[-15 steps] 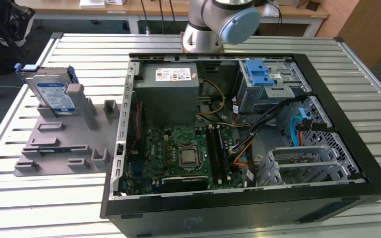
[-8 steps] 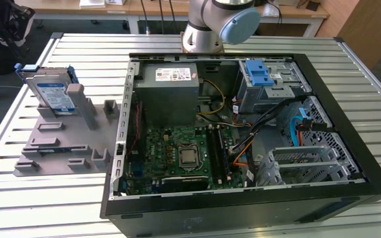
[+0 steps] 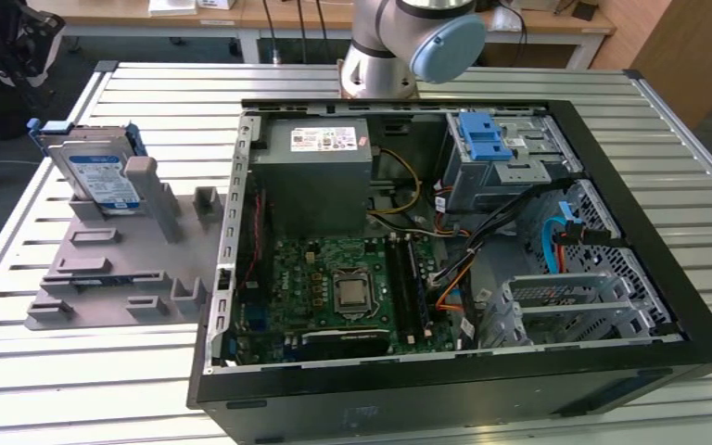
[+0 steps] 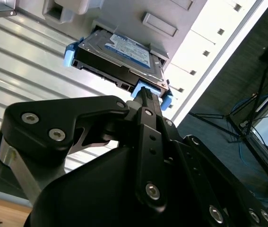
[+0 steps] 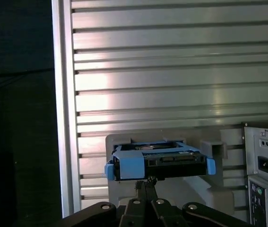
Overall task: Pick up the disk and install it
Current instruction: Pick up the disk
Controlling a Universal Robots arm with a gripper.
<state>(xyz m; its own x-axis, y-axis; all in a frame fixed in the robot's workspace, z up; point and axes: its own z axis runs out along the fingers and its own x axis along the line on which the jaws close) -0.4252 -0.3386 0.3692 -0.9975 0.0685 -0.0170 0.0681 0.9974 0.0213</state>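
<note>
The disk is a silver-grey drive with a blue-and-white label and blue rails. It stands tilted on edge in a grey holder on the table, at the exterior view's left. Both wrist views look at the disk along my black gripper. The gripper is shut with nothing between its fingers. Its tips point at the blue rail on the disk's near edge. Whether they touch the rail cannot be told.
An open black computer case lies flat on the slatted metal table, with a motherboard, a grey power supply and a drive cage with a blue latch. The arm's base stands behind the case. The case's rear panel is beside the holder.
</note>
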